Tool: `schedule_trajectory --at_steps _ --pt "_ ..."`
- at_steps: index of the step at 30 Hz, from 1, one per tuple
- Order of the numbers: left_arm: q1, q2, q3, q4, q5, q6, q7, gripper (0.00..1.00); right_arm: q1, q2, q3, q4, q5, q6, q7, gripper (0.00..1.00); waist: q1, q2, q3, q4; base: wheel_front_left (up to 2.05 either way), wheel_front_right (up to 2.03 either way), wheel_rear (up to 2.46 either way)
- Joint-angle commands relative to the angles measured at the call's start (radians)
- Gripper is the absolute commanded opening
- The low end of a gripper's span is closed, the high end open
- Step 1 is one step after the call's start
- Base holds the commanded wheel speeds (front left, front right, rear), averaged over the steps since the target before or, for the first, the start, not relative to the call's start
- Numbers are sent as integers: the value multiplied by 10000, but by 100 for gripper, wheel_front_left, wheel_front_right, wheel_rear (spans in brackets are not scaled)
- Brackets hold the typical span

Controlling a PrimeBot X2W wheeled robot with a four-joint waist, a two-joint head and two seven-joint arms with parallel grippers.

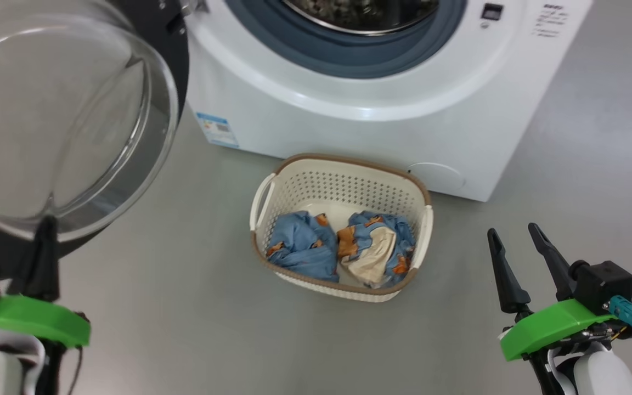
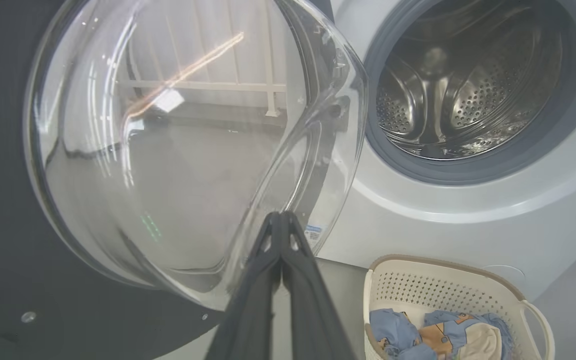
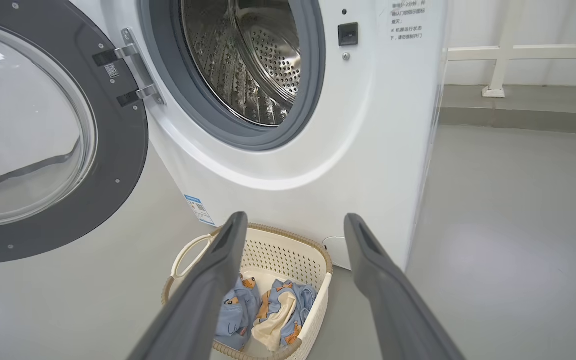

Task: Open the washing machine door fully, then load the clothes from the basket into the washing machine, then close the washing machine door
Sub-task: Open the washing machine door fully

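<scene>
The washing machine door (image 1: 63, 126) stands swung wide at the left of the washing machine (image 1: 349, 131), its clear glass bowl (image 1: 102, 66) bulging toward me inside the black rim (image 1: 168, 38). My left tool (image 1: 47, 224) is clenched, fingers pressed together with nothing between them. Its tips are up against the lower edge of the glass, but I cannot tell whether they actually touch it. My right tool (image 1: 512, 231) is released, jaws spread wide and empty, over bare floor (image 1: 184, 307) to the right of the basket (image 1: 343, 160) and apart from it. The basket sits on the floor just in front of the machine, below the opening. The clothes (image 1: 300, 246) lie inside it as two crumpled bundles side by side: blue fabric with small orange-brown figures, cream lining turned out on the right-hand bundle. The left wrist view looks through the glass and into the drum (image 2: 468, 100), shiny perforated steel with ribs showing. The right wrist view gives the metal hinge (image 3: 135, 65) joining door to cabinet, the dark latch socket (image 3: 348, 34) right of the opening, and a white rail (image 3: 503, 55) behind the machine. The head view shows the grey-blue gasket (image 1: 349, 60) and the blue label (image 1: 217, 129) low at the front's left corner.
</scene>
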Motion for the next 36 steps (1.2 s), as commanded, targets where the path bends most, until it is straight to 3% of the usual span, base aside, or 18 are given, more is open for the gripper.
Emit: schedule_trajectory --at_steps 1,16,30,31,32,33,36 --pt "184 321 249 -414 53 -13 -61 0 121 104 248 -141 136 16 -196 100 -1 0 -689 -771 0 0 0" --pt "2269 -676 6 -1864 -90 234 -61 0 348 106 574 245 845 16 -774 100 -1 0 -1550 -2731 0 0 0" --pt "3105 -1234 -70 -2713 80 376 -61 0 451 106 726 478 1159 16 -1072 100 -1 0 -1668 -3328 0 0 0" --pt "3152 -1278 -84 -2754 75 361 -61 29 453 106 727 487 1165 16 -1086 100 -1 0 -1659 -3342 0 0 0" --pt "3192 -1321 -91 -2790 75 350 -61 71 455 106 725 492 1171 16 -1098 100 -1 0 -1642 -3351 0 0 0" --pt "3226 -1363 -91 -2813 76 342 -61 100 457 106 719 500 1175 16 -1110 100 -1 0 -1626 -3354 0 0 0" --pt "3284 -1469 -66 -2818 115 321 -61 100 459 106 704 542 1186 16 -1144 100 -1 0 -1604 -3354 0 0 0"
